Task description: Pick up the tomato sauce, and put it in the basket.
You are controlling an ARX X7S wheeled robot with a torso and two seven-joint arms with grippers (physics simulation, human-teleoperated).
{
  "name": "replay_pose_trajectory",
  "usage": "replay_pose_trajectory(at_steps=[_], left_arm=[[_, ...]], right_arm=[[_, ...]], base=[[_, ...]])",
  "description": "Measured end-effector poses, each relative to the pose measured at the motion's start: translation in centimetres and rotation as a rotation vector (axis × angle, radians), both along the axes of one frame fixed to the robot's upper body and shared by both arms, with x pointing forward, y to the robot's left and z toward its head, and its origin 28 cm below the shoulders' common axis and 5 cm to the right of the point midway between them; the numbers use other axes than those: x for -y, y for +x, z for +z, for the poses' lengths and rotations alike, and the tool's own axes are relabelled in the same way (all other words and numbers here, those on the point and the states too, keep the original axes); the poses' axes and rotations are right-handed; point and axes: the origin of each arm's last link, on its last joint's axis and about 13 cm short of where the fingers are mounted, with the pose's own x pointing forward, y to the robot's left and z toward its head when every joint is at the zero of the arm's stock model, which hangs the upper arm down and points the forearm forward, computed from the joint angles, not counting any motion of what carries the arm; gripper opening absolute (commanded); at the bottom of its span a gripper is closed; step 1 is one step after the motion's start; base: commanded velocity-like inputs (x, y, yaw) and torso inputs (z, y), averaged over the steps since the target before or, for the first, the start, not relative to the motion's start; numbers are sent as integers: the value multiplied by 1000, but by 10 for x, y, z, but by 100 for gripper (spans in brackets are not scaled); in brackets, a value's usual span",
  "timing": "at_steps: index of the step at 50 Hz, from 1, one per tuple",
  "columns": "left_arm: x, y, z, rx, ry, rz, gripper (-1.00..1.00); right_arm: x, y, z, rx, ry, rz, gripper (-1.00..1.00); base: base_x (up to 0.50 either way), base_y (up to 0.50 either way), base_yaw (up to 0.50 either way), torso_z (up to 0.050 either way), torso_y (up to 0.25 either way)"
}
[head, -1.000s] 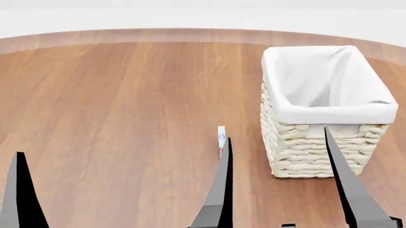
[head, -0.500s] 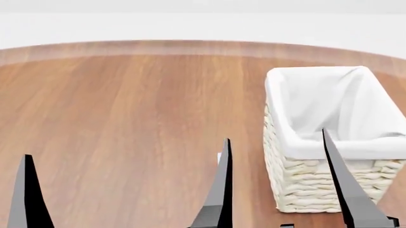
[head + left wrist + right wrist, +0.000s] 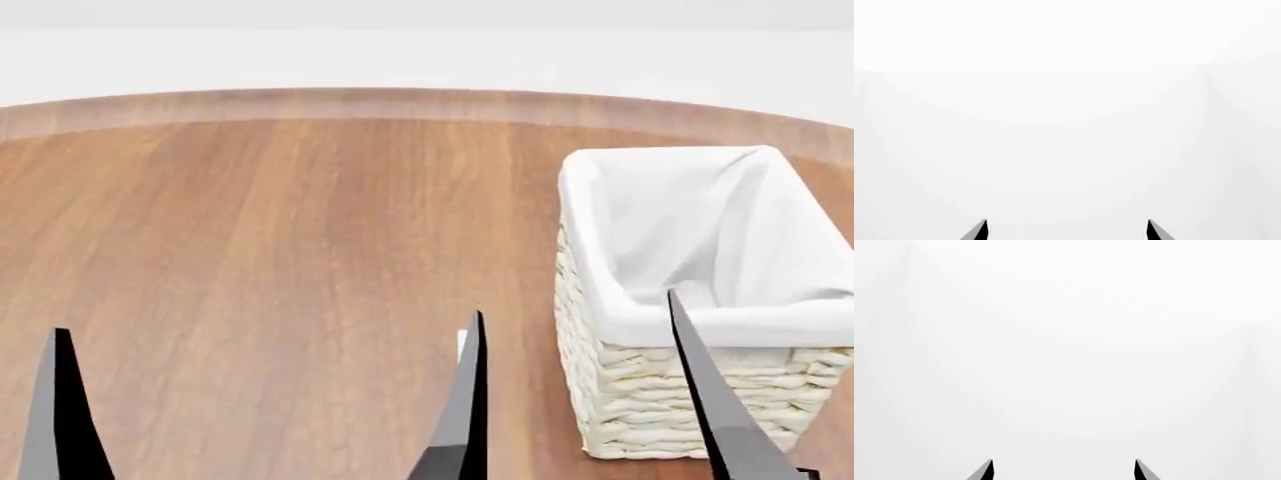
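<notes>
Judging from the empty basket (image 3: 694, 300) at the bench's right edge, nothing was done; tomato sauce mostly hidden, both claws released, left gripper (image 3: 260, 400), right gripper (image 3: 1062, 470).

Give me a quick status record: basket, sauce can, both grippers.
basket: upright on the table, at the head view's right; white lining, no can seen in the visible part
tomato sauce: on the table, mostly hidden behind a finger in the head view
left gripper: fingers apart, nothing between them
right gripper: fingers apart, nothing between them
wrist views: only blank white beyond the fingers
</notes>
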Motion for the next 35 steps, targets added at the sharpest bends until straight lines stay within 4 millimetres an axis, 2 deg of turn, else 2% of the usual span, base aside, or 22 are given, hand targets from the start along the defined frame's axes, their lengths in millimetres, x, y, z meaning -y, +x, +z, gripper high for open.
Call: replay_pose_trajectory(at_steps=[10, 35], left_arm=[[0, 1, -1, -5, 1, -4, 100], [1, 4, -8, -22, 5, -15, 100]], right_arm=[[0, -9, -18, -69, -10, 6, 100], [8, -48, -67, -309, -24, -37, 100]], base=[[0, 0, 0, 0, 0], [0, 0, 0, 0, 0]])
